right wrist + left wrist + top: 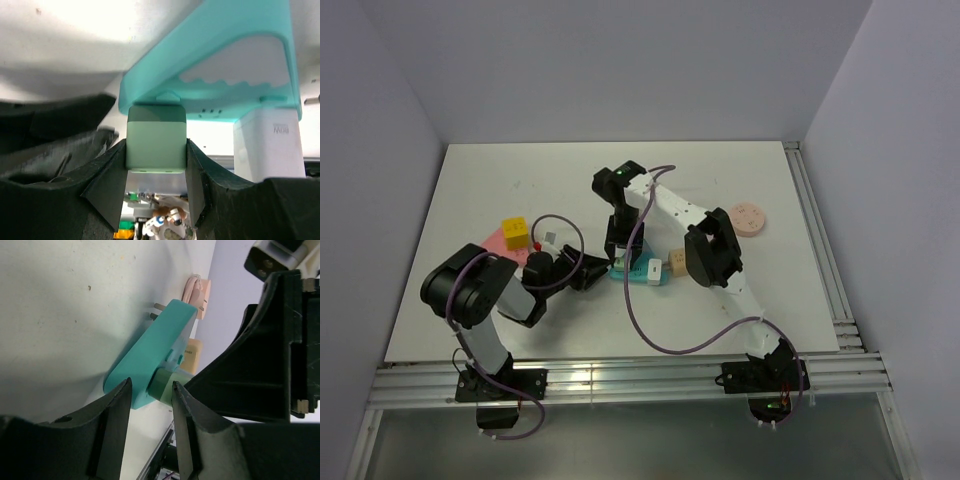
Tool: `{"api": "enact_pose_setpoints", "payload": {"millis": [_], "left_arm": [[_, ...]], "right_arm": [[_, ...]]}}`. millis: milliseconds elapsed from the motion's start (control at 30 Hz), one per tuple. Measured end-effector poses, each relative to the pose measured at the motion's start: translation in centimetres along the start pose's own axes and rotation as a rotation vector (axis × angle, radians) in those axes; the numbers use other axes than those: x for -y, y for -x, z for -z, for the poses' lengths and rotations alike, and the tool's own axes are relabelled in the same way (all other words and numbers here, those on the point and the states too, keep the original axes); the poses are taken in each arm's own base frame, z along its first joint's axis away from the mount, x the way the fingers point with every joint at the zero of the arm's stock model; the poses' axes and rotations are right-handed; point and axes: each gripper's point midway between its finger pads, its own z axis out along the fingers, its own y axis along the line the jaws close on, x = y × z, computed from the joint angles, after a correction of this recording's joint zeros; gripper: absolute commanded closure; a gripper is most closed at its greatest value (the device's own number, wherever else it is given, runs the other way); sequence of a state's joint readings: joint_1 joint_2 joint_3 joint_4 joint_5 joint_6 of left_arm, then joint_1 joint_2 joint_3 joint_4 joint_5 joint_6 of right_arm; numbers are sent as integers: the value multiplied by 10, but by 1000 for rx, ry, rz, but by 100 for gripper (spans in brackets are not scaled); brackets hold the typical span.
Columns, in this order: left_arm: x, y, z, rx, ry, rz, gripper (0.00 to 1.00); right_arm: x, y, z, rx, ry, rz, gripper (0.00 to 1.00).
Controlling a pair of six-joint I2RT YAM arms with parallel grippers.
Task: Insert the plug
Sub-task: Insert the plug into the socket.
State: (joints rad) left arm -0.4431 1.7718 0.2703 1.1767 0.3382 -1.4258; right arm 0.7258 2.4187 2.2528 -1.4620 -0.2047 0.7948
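A teal socket board [645,272] lies on the white table; it also shows in the left wrist view [155,350] and the right wrist view [210,60]. My right gripper [623,255] points down over its left end and is shut on a pale green plug [156,142], which sits against the board's edge. In the right wrist view the right gripper [156,162] has one finger on each side of the plug. My left gripper [595,272] is part shut at the board's near end [152,390]. Its fingertips flank the board's corner and the green plug [161,385].
A white plug [270,145] stands in the board beside the green one. A beige block [674,264] lies right of the board. A yellow block [514,232] sits on a pink mat at the left. A pink disc [751,218] lies at the right.
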Motion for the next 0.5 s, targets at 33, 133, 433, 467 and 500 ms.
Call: {"api": "enact_pose_setpoints", "payload": {"millis": [33, 133, 433, 467, 500], "left_arm": [[0, 0, 1, 2, 0, -1, 57], [-2, -1, 5, 6, 7, -7, 57], [-13, -4, 12, 8, 36, -6, 57], [-14, -4, 12, 8, 36, -7, 57], [-14, -4, 12, 8, 36, -7, 57]], "right_arm": [[0, 1, -2, 3, -4, -1, 100], [0, 0, -4, -11, -11, -18, 100], [2, 1, -5, 2, -22, -65, 100], [1, 1, -5, 2, -22, -66, 100], [1, 1, -4, 3, -21, -64, 99]]}}
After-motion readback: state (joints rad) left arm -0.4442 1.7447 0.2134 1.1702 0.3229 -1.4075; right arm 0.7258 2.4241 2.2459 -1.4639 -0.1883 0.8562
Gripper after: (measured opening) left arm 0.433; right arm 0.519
